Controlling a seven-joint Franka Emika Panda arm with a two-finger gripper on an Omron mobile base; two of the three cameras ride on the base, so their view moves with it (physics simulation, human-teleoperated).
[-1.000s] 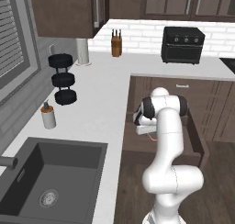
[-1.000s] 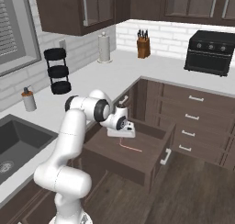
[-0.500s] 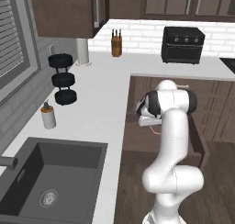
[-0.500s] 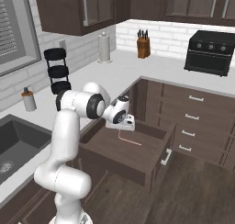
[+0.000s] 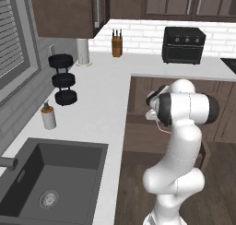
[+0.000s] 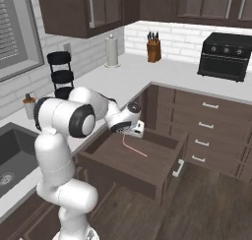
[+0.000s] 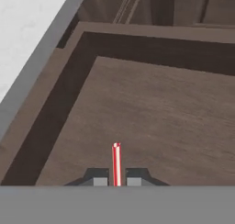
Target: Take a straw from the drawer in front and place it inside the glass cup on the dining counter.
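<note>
The L-shaped white tabletop [image 6: 162,76] with the sink [image 5: 50,182] runs around the corner of the kitchen and carries the black toaster oven [image 6: 229,54], the knife block [image 6: 153,43], the paper towel roll [image 6: 112,51], the black tiered stand [image 5: 63,79] and a small soap bottle [image 5: 47,116]. These stand toward the wall, away from the corner where the arm works.

Below the tabletop the drawer [image 6: 147,177] is pulled wide open toward the room, so its flat wooden floor is free to reach from above. Its silver handle [image 6: 177,168] is on the front panel.

The white arm bends over the open drawer, and the gripper [image 6: 136,131] hangs above the back part of it. In the hand view the gripper [image 7: 116,181] is clenched on the straw [image 7: 116,161], which stands up between the two dark tips. In the right base view the straw [image 6: 134,147] slants down from the gripper toward the drawer floor; I cannot tell if its lower end touches the wood. It is held near one end, which I judge will help to lower the free end into the cup. The picking seems done; carrying it to the dining counter is not yet begun.
</note>
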